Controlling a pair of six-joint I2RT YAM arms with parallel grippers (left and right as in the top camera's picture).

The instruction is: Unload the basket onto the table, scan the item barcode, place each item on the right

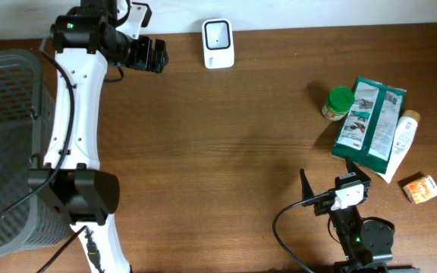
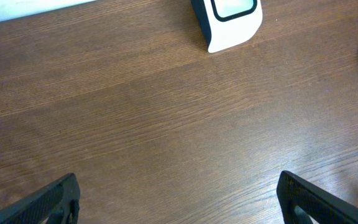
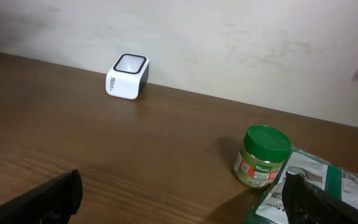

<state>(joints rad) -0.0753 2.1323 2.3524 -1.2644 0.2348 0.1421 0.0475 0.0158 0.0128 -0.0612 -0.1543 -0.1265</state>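
A white barcode scanner (image 1: 218, 44) with a dark-framed pale window stands at the table's far edge; it also shows as the scanner (image 2: 229, 22) in the left wrist view and the scanner (image 3: 128, 77) in the right wrist view. The items lie at the right: a green-lidded jar (image 1: 338, 104) (image 3: 263, 157), a green packet (image 1: 370, 120) (image 3: 328, 186), a white tube (image 1: 400, 140) and a small orange pack (image 1: 419, 189). My left gripper (image 1: 158, 55) (image 2: 179, 205) hangs open and empty just left of the scanner. My right gripper (image 1: 332, 180) (image 3: 182, 202) is open and empty, near the packet's front edge.
A dark mesh basket (image 1: 6, 152) stands at the table's left edge beside the left arm's base. Bare wood lies between the scanner and the items. A pale wall rises behind the table's far edge.
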